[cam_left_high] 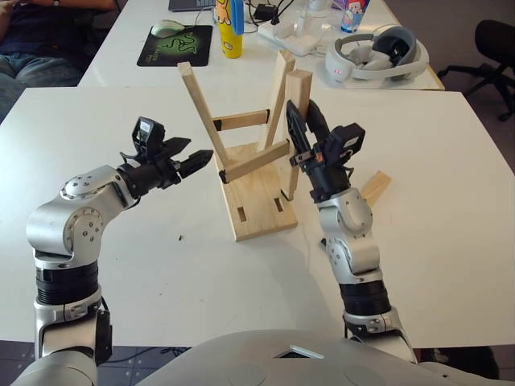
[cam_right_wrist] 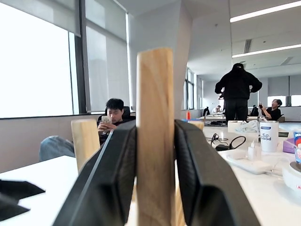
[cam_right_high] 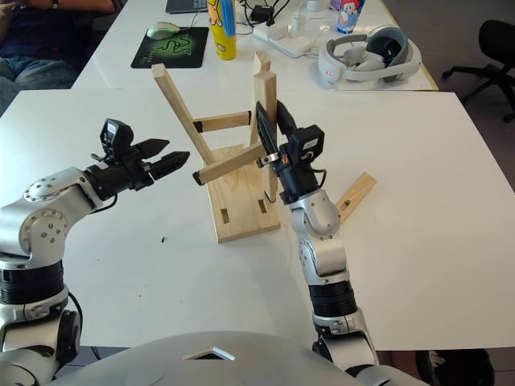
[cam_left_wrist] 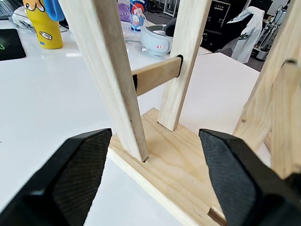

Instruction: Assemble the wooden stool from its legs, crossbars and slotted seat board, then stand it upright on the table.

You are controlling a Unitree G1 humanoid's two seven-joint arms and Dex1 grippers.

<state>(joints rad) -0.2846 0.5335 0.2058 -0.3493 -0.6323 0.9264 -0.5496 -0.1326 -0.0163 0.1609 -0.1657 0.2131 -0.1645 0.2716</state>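
Closest in, the right pincer (cam_left_high: pixel 301 108) points upward and pinches an upright leg (cam_left_high: pixel 299 83) of the stool. The right wrist view has both fingers (cam_right_wrist: pixel 113 188) pressed flat against the wood on opposite sides. That leg rises at the right edge of the seat board (cam_left_high: pixel 259 215), which lies flat on the white tabletop (cam_left_high: pixel 145 265) with two slots facing up near its front end.

The left pincer (cam_left_high: pixel 199 154) hangs level above the tabletop on the stool's left, fingers spread wide and gripping nothing. Its tips are just beside a tilted leg (cam_left_high: pixel 199 103) that leans away to the left; whether they touch it cannot be told. A third leg (cam_left_high: pixel 278 84) stands at the back.

One crossbar (cam_left_high: pixel 241 121) joins the tilted leg to the back leg. A second crossbar (cam_left_high: pixel 256 161) slants from the held leg down toward the foot of the tilted one; whether that end is seated cannot be told. A loose stick (cam_left_high: pixel 376 186) of the same wood lies flat on the tabletop just right of the right arm.

On another tabletop behind sit a yellow bottle (cam_left_high: pixel 230 28), a mouse pad (cam_left_high: pixel 175 46) and a white headset (cam_left_high: pixel 374 55).
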